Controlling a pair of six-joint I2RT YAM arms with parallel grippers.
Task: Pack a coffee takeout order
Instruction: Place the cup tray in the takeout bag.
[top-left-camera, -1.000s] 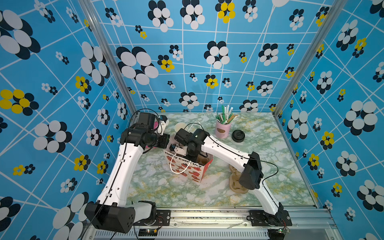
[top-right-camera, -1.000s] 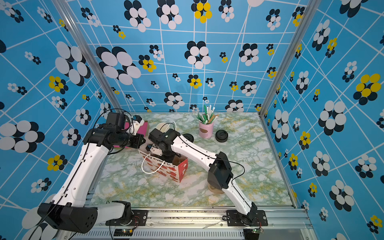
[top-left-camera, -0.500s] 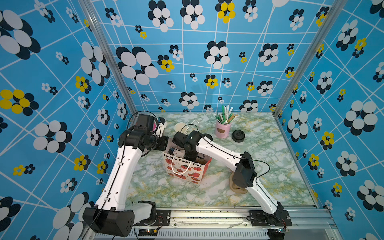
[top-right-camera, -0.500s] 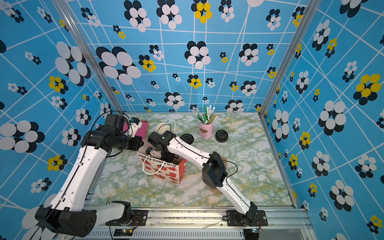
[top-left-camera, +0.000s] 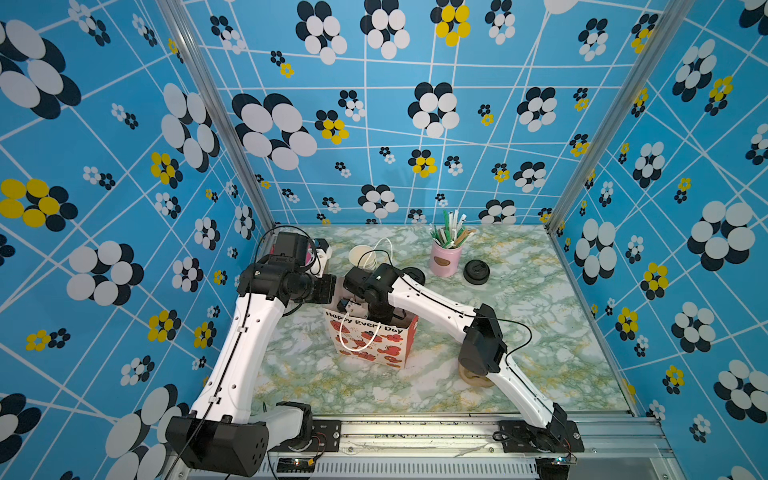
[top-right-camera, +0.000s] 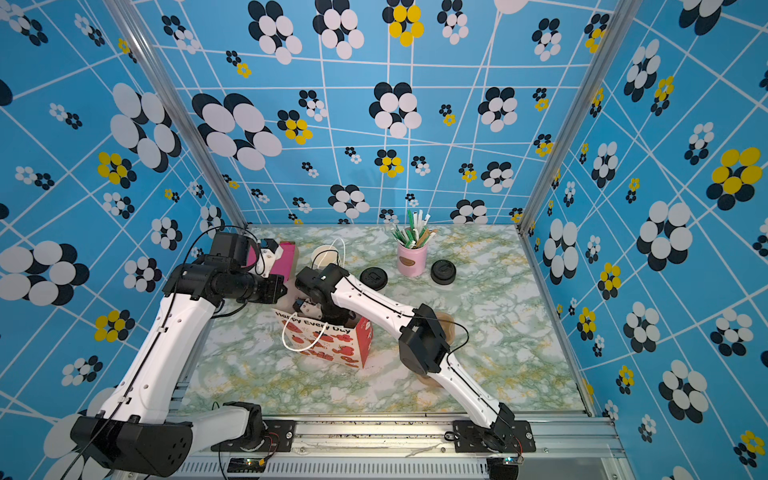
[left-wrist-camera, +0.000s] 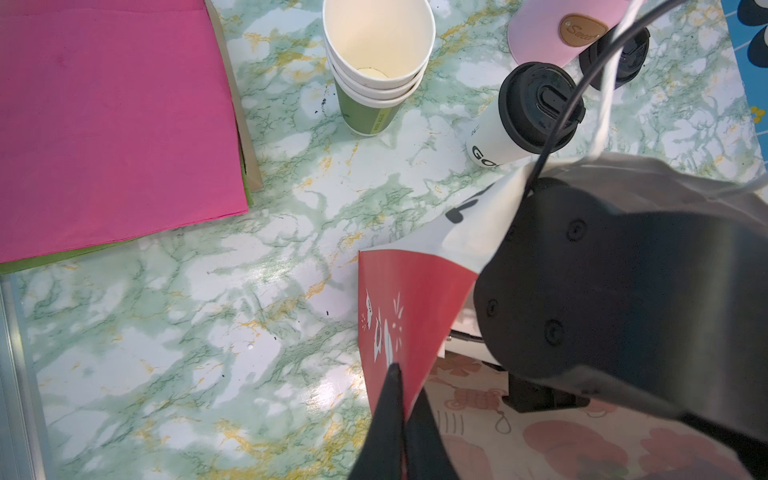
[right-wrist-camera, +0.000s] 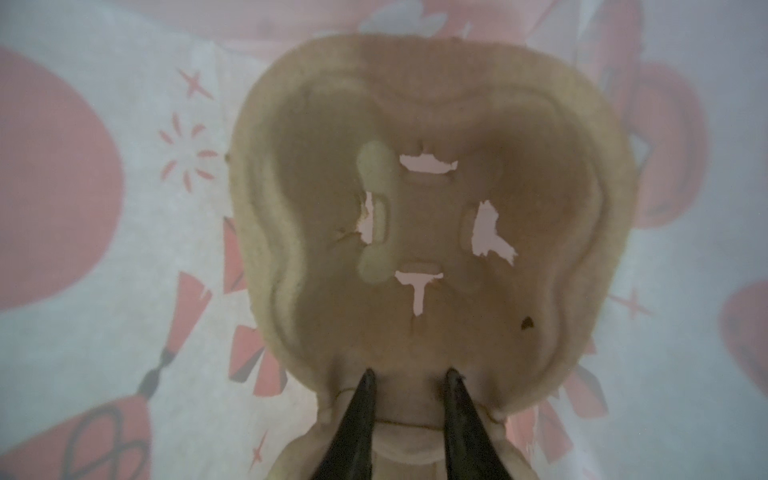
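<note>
bag: your gift bag (top-left-camera: 374, 345) stands open on the bench (top-left-camera: 540, 332) | inside: brown pulp cup holder (right-wrist-camera: 428, 224) | right claw (right-wrist-camera: 410, 376): down in the bag, pinching the holder's rim | left claw (left-wrist-camera: 405, 386): pressed together on the bag's red side edge | outside: lidded paper cup (left-wrist-camera: 494, 137) upright by the pink straw pot (top-left-camera: 445, 262)

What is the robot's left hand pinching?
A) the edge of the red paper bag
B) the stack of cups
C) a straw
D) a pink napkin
A: in the left wrist view, the left gripper has its fingers shut on the top edge of the red paper bag, away from the napkins, cups and straws.
</note>
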